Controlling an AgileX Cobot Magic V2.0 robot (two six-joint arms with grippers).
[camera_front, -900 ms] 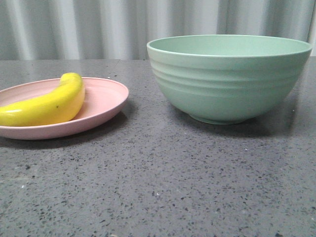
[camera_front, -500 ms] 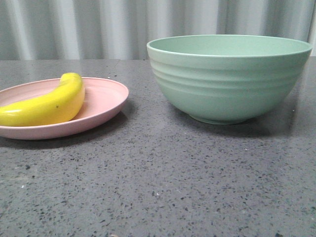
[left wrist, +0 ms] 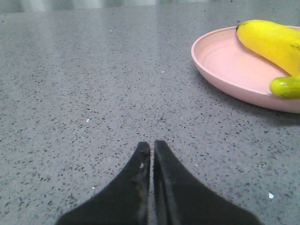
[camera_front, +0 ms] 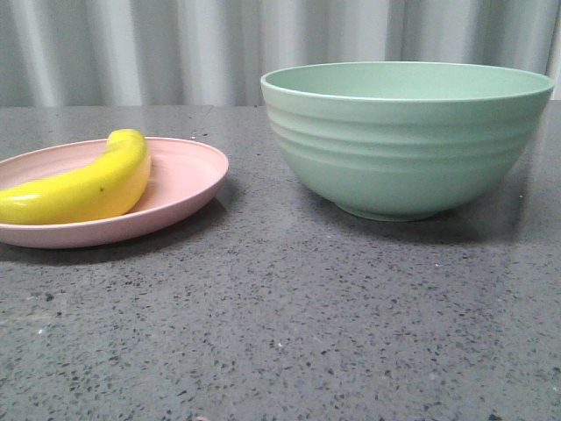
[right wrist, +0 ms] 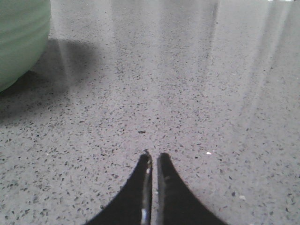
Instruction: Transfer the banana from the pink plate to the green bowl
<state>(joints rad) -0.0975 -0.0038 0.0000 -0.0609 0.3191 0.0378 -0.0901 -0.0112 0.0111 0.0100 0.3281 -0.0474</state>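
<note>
Nothing has shifted: your glossy yellow plastic banana [camera_front: 83, 184] stays on the shallow pale-pink plate [camera_front: 188, 167], ridged mint-green bowl [camera_front: 408, 145] apart; left gripper [left wrist: 151, 149] and right gripper [right wrist: 153, 159] are both closed, empty; transfer unstarted.

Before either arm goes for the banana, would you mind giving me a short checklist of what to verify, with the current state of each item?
1. The banana lies on the pink plate, uncovered and reachable from above: ok.
2. The green bowl stands upright on the table, to the right of the plate and apart from it: ok.
3. Bowl interior free to receive the banana: cannot tell, only the far inner wall shows.
4. The left gripper, the one with the plate in its view, is open for a grasp: not ok, its jaws are together.
5. The right gripper holds nothing: ok, shut and empty over bare table beside the bowl.
</note>
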